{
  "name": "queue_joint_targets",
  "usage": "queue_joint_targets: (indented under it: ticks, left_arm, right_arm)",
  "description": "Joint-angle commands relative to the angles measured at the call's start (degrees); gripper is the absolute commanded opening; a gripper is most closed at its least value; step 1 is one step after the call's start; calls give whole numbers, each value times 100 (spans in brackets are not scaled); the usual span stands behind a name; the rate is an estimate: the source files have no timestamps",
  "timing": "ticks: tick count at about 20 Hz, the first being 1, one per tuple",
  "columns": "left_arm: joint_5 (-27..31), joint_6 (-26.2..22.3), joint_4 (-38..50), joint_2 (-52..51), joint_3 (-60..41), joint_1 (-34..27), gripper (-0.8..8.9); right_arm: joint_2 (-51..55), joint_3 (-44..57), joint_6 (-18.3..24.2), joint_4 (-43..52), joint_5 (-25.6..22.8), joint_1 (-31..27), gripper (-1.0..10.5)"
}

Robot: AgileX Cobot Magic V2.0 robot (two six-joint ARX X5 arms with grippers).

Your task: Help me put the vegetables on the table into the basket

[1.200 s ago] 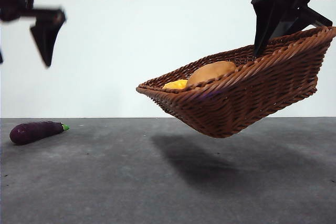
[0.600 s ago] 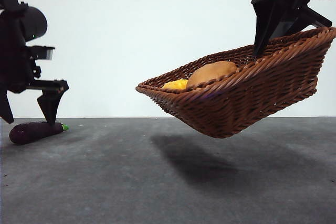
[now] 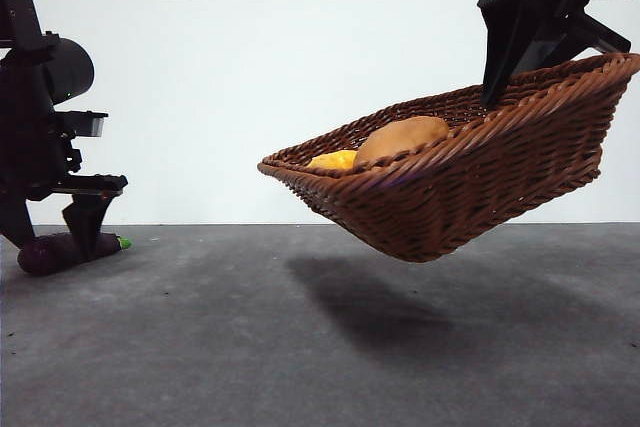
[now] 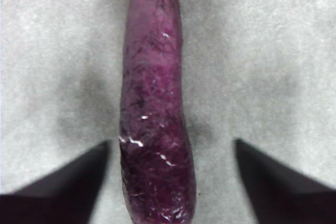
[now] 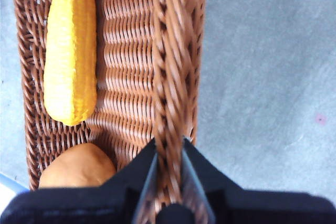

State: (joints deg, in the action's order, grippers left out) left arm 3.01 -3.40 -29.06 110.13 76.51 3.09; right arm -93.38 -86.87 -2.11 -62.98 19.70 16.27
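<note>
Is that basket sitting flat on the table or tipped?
Tipped and off the table: the right gripper holds the basket by its rim, one end raised, a shadow beneath it.

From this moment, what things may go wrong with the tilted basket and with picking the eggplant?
1. The right gripper holds the brown woven wicker basket by one rim only, lifted and tilted; the tan oval potato and yellow corn cob might roll out.
2. The open left gripper straddles the slim dark purple eggplant on the grey table; the round body may slip when closing.
</note>
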Motion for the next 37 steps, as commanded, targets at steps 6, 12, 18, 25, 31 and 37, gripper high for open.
queue_joint_targets:
  ticks: [6,12,18,25,31,37]
  left_arm:
    - [-439,39,-142,-11,57,-44,-13]
    - [-1945,597,-767,-861,216,-4,-12]
    - [-3003,612,-1709,-1867,216,772,-12]
    - [-2527,1073,-1751,-2564,216,2402,-12]
    - [-1569,1746,-1637,-2417,212,3451,0]
    - [-1685,2540,-1095,-2208,212,3528,1]
  right_arm:
    - [-33,48,-28,66,81,15,-17]
    - [-35,48,-103,160,79,15,-17]
    - [-46,48,-295,214,76,15,-17]
    - [-52,48,-431,219,-66,17,-17]
    - [-52,48,-439,168,9,26,-17]
    - [-52,48,-435,181,409,227,-17]
